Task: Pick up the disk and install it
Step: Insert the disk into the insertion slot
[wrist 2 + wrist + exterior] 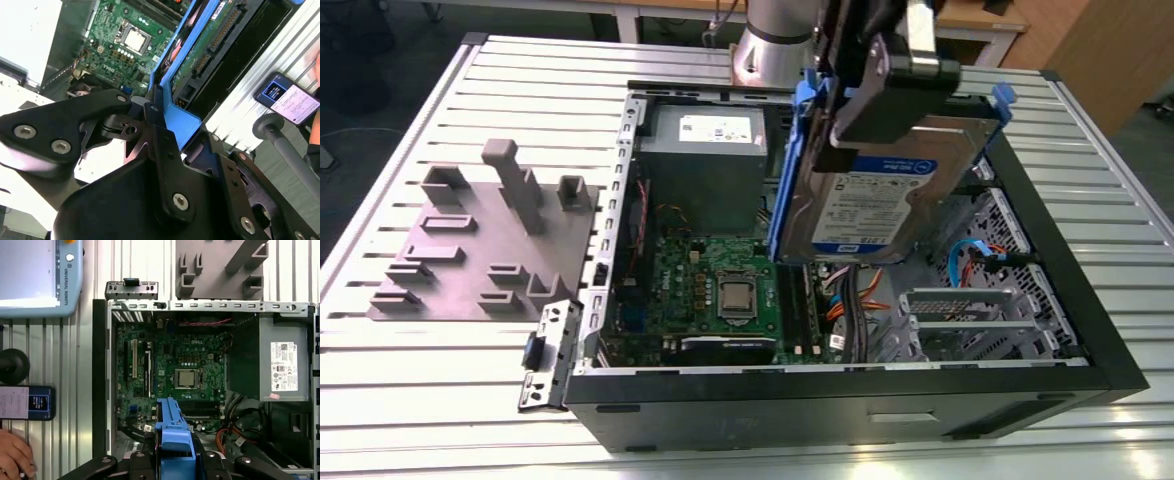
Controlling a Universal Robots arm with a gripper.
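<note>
In the exterior view, we see the gripper point(887, 75) closed on the disk point(881, 205), which hangs raised above the open computer case point(854, 395). The disk is tilted with its label facing the camera and its blue frame running down its edge on the exterior view's left. It sits over the case's right half, with the motherboard point(714, 295) below and to the left, and the grey power supply point(703, 140) at the far end. A grey fixture plate point(467, 260) lies on the table point(400, 400) left of the case.

In the second wrist view, we see the gripper's fingers point(160, 130) clamped on the blue frame, the disk's circuit-board underside point(207, 42) extending beyond.

In the first wrist view, the blue frame point(174, 440) sits between the jaws above the motherboard point(170, 370). A person's hand point(15, 457) rests on the table outside the case.
</note>
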